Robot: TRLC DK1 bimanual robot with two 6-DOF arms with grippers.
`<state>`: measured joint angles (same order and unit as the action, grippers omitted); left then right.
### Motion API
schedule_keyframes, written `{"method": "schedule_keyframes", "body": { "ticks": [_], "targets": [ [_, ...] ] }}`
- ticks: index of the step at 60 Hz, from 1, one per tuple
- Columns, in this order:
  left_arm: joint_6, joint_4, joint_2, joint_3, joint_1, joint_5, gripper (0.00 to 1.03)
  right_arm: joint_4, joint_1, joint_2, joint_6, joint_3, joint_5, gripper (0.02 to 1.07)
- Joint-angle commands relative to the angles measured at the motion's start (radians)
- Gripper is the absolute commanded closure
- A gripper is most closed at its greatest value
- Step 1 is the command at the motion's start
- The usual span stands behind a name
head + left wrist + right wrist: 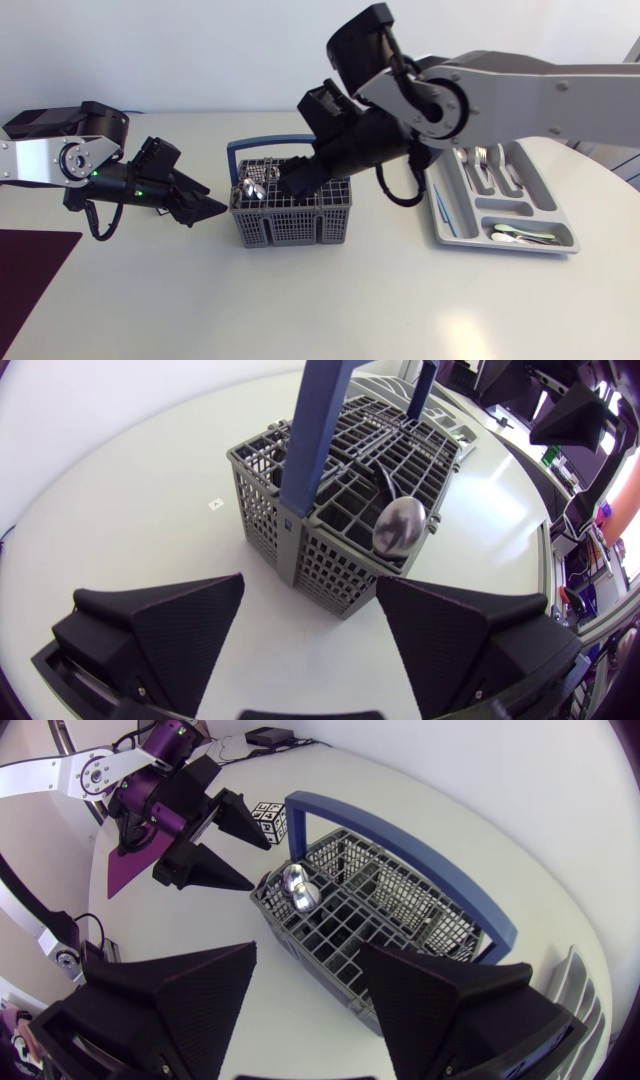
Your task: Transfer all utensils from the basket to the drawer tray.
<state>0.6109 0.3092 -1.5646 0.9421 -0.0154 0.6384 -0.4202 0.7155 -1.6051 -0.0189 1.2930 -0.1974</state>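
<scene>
Smack in the centre of the head view, the matte black wedge-fingered right gripper (296, 180) is dipped down at the top of the grey plastic mesh cutlery basket (290, 225) with the blue hoop handle (262, 146). Its own wrist cam shows the right gripper (300, 990) spread wide with nothing between the fingers. So it's released, hanging just above the basket (400, 910). From overhead the tips blend into the dark grid, and I honestly can't tell if they touch the rim.

At the basket's left end a shiny metal spoon (252, 187) pokes up bowl-first, with its handle buried in the cell. The spoon (300, 892) sits ahead of the right fingers, at the basket corner nearest the other arm.

Left of centre, the matching black left gripper (215, 208) points at the basket's left wall, close but apart. In its wrist view the left gripper (310, 620) is open too, with the basket (330, 560) ahead of it and the spoon (398, 525) at the near corner. I can't make out whether anything else sits in the deeper cells.

On the right side of the frame is the pale grey compartmented drawer tray (540, 195), its upper left part covered by the right arm. Metal spoons (512, 233) lie in its front slot and forks (482, 160) further back, partly hidden.

A dark maroon mat (30, 268) in the lower left corner is cut off by the edge.
</scene>
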Motion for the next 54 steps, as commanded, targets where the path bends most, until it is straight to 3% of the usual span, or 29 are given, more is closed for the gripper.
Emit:
{"method": "schedule_keyframes", "body": {
  "ticks": [1, 22, 29, 49, 54],
  "targets": [
    [0.029, 0.005, 0.005, -0.026, 0.000, -0.002, 0.10, -0.005, 0.022, -0.059, 0.060, 0.048, -0.020, 0.31],
    [0.021, -0.001, -0.057, 0.026, 0.040, -0.009, 0.10, 0.026, 0.061, -0.217, 0.126, 0.149, -0.068, 0.32],
    [0.020, -0.004, -0.077, 0.037, 0.051, -0.009, 0.10, 0.040, 0.081, -0.265, 0.137, 0.177, -0.068, 0.42],
    [0.027, -0.016, -0.089, 0.040, 0.040, -0.008, 0.10, 0.074, 0.087, -0.352, 0.166, 0.239, -0.066, 0.50],
    [0.032, -0.016, -0.091, 0.035, 0.035, -0.008, 0.10, 0.075, 0.082, -0.375, 0.177, 0.272, -0.066, 0.57]
  ]
}}
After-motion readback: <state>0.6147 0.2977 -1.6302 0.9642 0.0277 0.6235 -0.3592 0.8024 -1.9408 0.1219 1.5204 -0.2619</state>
